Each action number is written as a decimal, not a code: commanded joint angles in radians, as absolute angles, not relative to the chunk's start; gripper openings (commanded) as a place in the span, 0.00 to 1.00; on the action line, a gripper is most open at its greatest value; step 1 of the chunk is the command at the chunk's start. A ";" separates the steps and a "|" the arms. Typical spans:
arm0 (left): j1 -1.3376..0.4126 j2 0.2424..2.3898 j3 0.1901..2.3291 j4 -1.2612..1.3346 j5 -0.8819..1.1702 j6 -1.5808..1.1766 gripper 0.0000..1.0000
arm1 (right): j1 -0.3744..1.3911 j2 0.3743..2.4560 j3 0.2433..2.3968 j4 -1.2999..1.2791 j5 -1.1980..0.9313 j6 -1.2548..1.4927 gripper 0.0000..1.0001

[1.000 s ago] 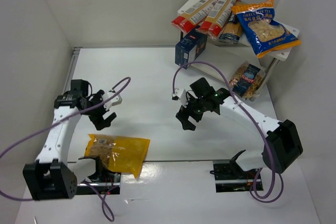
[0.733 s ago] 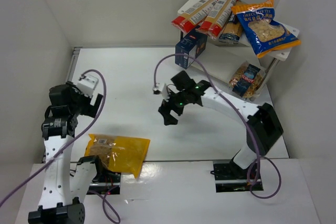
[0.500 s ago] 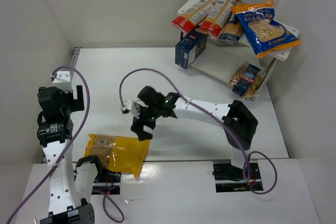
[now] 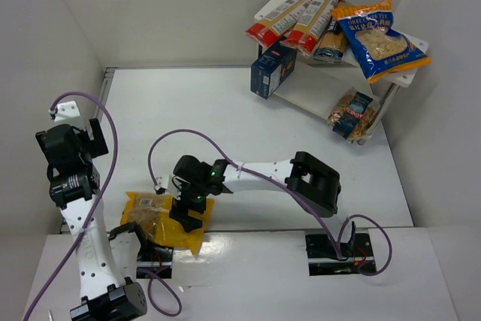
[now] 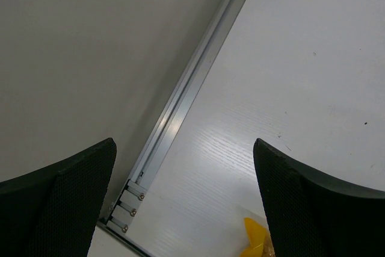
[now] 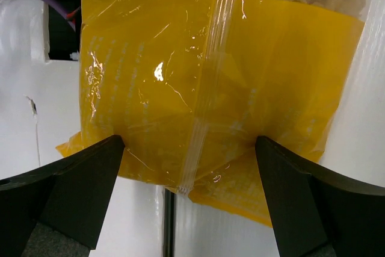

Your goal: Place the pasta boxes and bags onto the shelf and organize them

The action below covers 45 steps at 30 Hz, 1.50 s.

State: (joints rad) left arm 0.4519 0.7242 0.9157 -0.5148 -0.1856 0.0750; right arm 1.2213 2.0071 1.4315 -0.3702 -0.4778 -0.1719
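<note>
A: Progress on shelving?

B: Mostly done, by the look. Two long red-and-cream boxes (image 4: 282, 16) side by side on the top board of the small white two-tier shelf (image 4: 310, 93). Blue-and-orange bag (image 4: 378, 34) slumped over its right end. Small clear bag (image 4: 352, 114) on the lower tier. Dark blue box (image 4: 269, 71) upright at the lower board's left end; on it or just beside, cannot tell.

A: Left to do?

B: Yellow bag with clear pasta window (image 6: 210, 82). Flat at the near edge of the white table (image 4: 188, 103), well apart from the shelf. Glossy crinkled film, centre seam, likely soft and shifty.

A: Grippers?

B: Right gripper (image 6: 189, 191) spread wide astride the bag's end, nothing pinched yet. Left gripper (image 5: 186, 203) parted too, holding nothing, raised over the table's left edge.
</note>
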 commanded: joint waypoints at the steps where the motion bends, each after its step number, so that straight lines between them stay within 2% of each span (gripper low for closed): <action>1: 0.460 0.710 0.905 -0.474 -0.179 0.063 1.00 | 1.235 2.080 1.500 -0.331 -0.495 -0.150 0.99; 6: 0.460 0.701 0.896 -0.465 -0.144 0.063 1.00 | 1.258 2.154 1.511 -0.341 -0.486 -0.167 0.99; 7: 0.460 0.701 0.896 -0.465 -0.144 0.063 1.00 | 1.258 2.163 1.511 -0.350 -0.486 -0.181 0.91; 8: 0.460 0.701 0.896 -0.465 -0.135 0.063 1.00 | 1.258 2.186 1.535 -0.363 -0.476 -0.205 0.72; 10: 0.460 0.701 0.887 -0.465 -0.124 0.072 1.00 | 1.258 2.195 1.545 -0.391 -0.444 -0.206 0.08; 11: 0.460 0.701 0.887 -0.465 -0.114 0.081 1.00 | 1.258 2.195 1.557 -0.402 -0.396 -0.206 0.00; 15: 0.460 0.724 0.899 -0.474 -0.046 0.110 1.00 | 1.209 2.116 1.557 -0.431 -0.336 -0.259 0.00; 18: 0.460 0.758 0.910 -0.494 0.096 0.173 1.00 | 1.143 2.010 1.557 -0.440 -0.298 -0.290 0.00; 23: 0.460 0.865 0.949 -0.566 0.432 0.334 1.00 | 1.054 1.876 1.568 -0.476 -0.273 -0.328 0.00; 29: 0.443 1.001 0.983 -0.699 0.757 0.664 1.00 | 0.893 1.775 1.559 -0.457 -0.399 -0.319 0.00; 37: 0.331 1.160 0.928 -0.680 0.931 0.828 1.00 | 0.739 1.821 1.589 -0.445 -0.609 -0.267 0.00; 42: 0.204 1.105 0.783 -0.433 0.826 0.796 1.00 | 0.727 1.939 1.641 -0.477 -0.705 -0.276 0.00; 45: 0.152 1.149 0.758 -0.297 0.783 0.761 1.00 | 0.709 2.008 1.683 -0.524 -0.802 -0.276 0.00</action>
State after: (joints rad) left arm 0.1867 1.1339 0.7818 -0.5133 0.7959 0.7555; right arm 0.7109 1.9636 1.6009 -0.5224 -0.6170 -0.2852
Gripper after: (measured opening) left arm 1.001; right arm 0.187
